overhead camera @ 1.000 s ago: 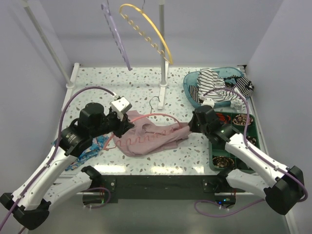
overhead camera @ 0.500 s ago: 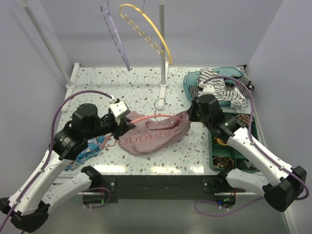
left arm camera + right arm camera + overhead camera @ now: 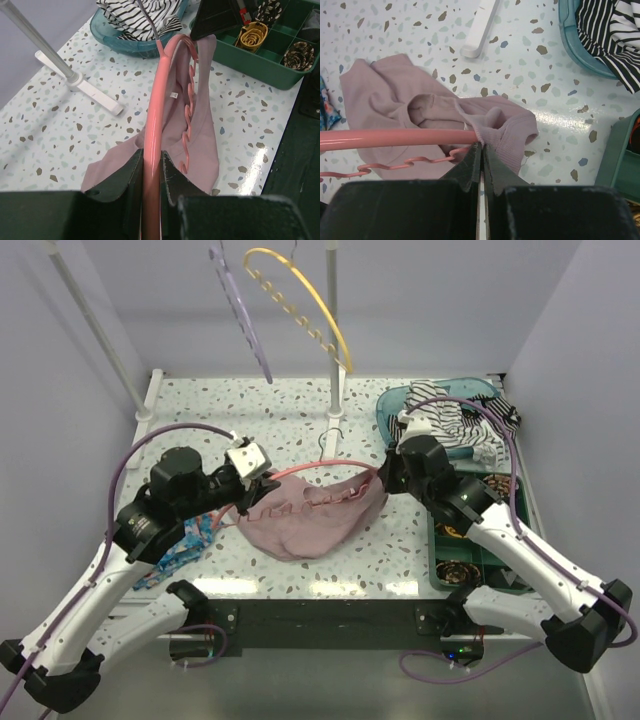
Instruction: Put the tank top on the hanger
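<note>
Now gripping the hanger [image 3: 156, 100] in the left end effector [image 3: 151, 167], with jaws clamped narrow on the smooth bar, the wavy notched edge just beside it. Pinching a bunched fold of the tank top [image 3: 380, 95] in the right end effector [image 3: 481, 147], with jaws all but closed on the fabric, right at the far end of the hanger's bar. From above: held over the middle of the bench [image 3: 200, 410], between the two arms, with pink fabric draped along and below the hanger and sagging onto the speckled surface. Behind the right arm, a striped garment [image 3: 455, 420] heaped in a teal basket [image 3: 392, 405]; near it, a green compartment tray [image 3: 250, 69]. Under the left arm, a blue floral cloth [image 3: 190, 545].
</note>
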Controlling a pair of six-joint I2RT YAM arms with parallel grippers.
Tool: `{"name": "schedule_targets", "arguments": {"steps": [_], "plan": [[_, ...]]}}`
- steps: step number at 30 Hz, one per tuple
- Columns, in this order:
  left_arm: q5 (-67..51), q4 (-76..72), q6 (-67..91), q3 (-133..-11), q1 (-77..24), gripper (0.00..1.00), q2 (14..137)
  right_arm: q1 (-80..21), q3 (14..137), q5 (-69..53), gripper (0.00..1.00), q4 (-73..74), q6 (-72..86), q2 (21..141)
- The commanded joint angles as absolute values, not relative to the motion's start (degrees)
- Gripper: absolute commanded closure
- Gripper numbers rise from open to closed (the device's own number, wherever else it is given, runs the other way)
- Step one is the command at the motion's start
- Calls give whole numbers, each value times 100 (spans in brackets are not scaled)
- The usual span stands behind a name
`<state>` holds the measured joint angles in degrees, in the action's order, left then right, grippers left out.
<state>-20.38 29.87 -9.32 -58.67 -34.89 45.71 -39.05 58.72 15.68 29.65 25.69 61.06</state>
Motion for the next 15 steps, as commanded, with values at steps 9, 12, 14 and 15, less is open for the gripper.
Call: {"name": "schedule_targets", "arguments": {"steps": [9, 12, 14, 15], "plan": [[-2838, 1461, -1274, -5301, -3507, 100, 4719, -3929, 6468, 1662, 100, 3032, 2250, 6056], [-3111, 1144, -1248, -5186, -3498, 100, 4842, -3920, 6662, 1608, 100, 2988, 2189, 6038], [-3181, 959, -1196, -5124, -3507, 100, 4869, -3920, 6776, 1678, 100, 2980, 2119, 6055], [-3208, 819, -1143, -5098, -3507, 100, 4887, -3929, 6802, 1722, 100, 2979, 2075, 6056]]}}
